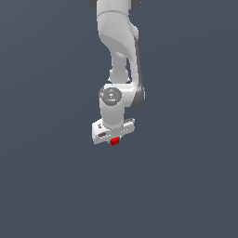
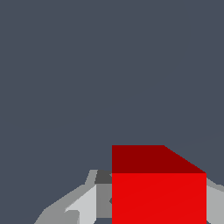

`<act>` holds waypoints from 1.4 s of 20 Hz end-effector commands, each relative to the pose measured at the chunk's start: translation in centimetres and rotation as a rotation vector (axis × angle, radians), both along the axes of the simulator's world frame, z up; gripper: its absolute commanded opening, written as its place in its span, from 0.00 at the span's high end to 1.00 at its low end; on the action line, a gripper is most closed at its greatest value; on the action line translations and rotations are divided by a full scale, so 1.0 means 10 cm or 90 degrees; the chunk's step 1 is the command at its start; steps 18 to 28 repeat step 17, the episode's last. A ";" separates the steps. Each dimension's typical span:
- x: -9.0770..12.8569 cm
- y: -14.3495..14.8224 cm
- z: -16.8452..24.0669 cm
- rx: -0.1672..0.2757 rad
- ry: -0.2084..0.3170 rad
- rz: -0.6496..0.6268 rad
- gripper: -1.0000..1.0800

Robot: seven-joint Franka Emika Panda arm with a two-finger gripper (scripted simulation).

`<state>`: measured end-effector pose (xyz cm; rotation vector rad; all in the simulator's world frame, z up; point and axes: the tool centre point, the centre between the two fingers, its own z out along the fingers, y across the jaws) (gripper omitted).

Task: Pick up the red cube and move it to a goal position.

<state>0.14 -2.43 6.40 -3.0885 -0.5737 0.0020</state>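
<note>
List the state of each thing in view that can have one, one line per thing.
red cube: between the gripper's fingers, upright, plain faces intact; only a small part peeks out below the hand in the exterior view.
gripper: shut on the red cube, pointing downward.
fingers: set against the cube's sides; contact on the far side is mostly hidden.

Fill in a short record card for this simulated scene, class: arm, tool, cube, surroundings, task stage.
arm: one white Panda arm, reaching down from the top of the exterior view
tool: white tool, fingers either side of the cube
cube: red cube, between the fingers, small beside the tool
surroundings: plain grey-blue background, no goal marker visible
task stage: cube appears gripped; whether lifted cannot be told
</note>
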 end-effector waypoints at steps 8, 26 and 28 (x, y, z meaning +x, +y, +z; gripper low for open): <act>-0.42 -0.04 0.27 0.000 -0.001 0.000 1.00; -0.55 -0.06 0.37 0.000 -0.001 0.000 1.00; -0.55 -0.06 0.37 0.000 -0.001 0.000 1.00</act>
